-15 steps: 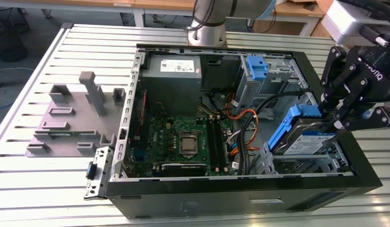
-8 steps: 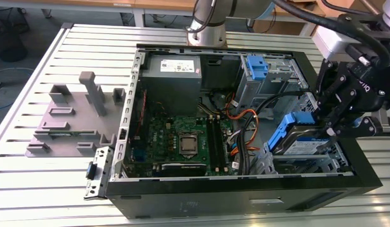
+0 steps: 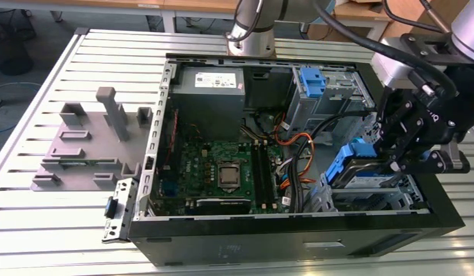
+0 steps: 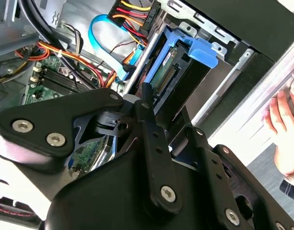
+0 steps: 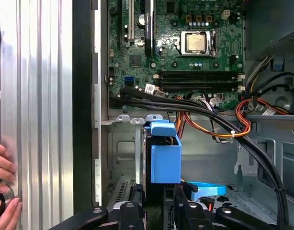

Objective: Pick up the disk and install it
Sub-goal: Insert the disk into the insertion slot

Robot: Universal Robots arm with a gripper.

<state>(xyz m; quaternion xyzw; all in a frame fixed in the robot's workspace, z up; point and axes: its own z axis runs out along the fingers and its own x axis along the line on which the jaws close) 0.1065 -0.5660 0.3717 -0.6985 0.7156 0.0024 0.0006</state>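
In the exterior view, your gripper [image 3: 395, 154] hangs over the drive-bay corner of the open computer case [image 3: 298, 236], at the exterior view's right. The disk [image 3: 365, 168] sits directly under the fingers, tilted, its blue carrier bracket framing the silver body, just above the metal drive cage [image 3: 359, 198]. Well away from the gripper, across the case, you can see the motherboard [image 3: 221, 172], the grey power-supply box [image 3: 207, 86] and a lone blue bracket [image 3: 312, 80] in the upper bay. A grey fixture block [image 3: 87, 144] stands on the slatted table [image 3: 68, 230], far from the gripper.

In the second wrist view, the gripper [image 4: 144, 103] is clamped on the disk [image 4: 168, 72], which reaches ahead of the fingers towards the case wall. A person's hand [image 4: 283, 124] rests on the table beyond the case.

In the first wrist view, the disk [image 5: 161, 158] stands edge-on between the gripper's fingers [image 5: 137, 203], with the motherboard [image 5: 185, 52] beyond it and a hand [image 5: 3, 191] off to the side.
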